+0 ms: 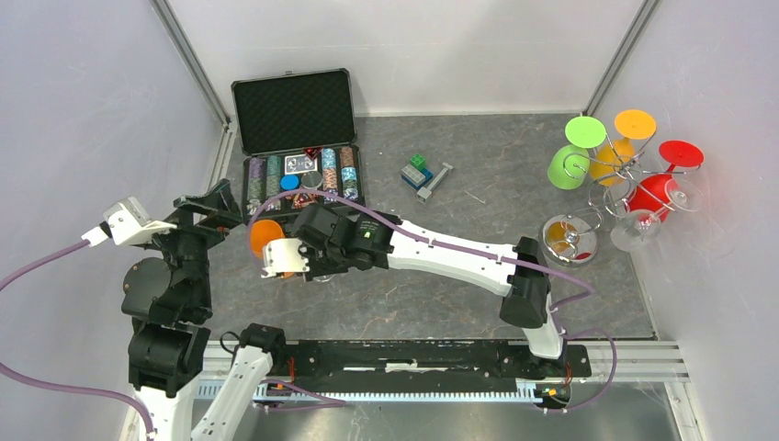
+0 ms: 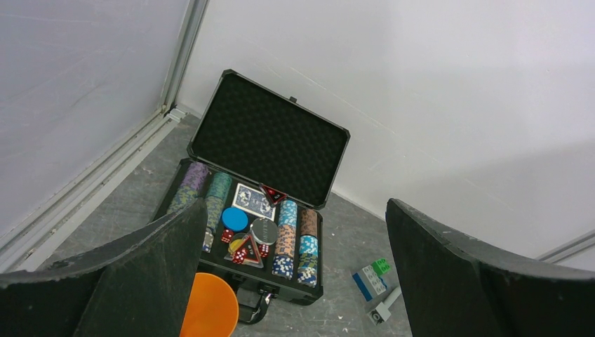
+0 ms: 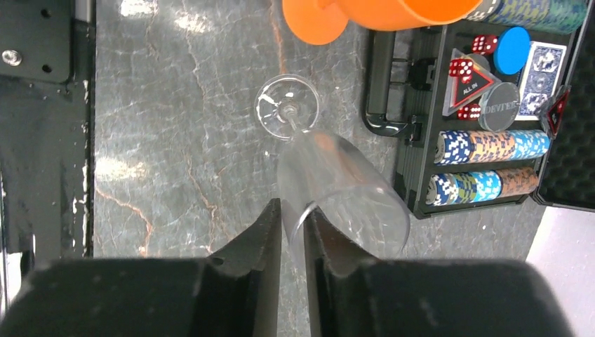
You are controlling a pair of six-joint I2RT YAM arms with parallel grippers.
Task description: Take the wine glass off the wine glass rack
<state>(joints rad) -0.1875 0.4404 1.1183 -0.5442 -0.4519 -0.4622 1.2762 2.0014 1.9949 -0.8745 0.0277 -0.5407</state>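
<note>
The wine glass rack (image 1: 571, 235), a silver wire stand, is at the far right. Green (image 1: 570, 158), orange (image 1: 626, 136), red (image 1: 660, 188) and clear (image 1: 640, 228) glasses hang on it. My right gripper (image 1: 287, 259) has reached across to the left, far from the rack. In the right wrist view it (image 3: 292, 210) is shut on the rim of a clear wine glass (image 3: 337, 182), whose foot (image 3: 286, 107) points down at the table. An orange wine glass (image 1: 265, 237) is right beside it. My left gripper (image 2: 296, 203) is open and empty high up at the left, short of the poker case.
An open black poker chip case (image 1: 296, 138) lies at the back left, just beyond the orange glass. A small toy-brick piece (image 1: 417, 172) and a grey part (image 1: 435, 180) lie mid-table. Walls close in on the left, back and right.
</note>
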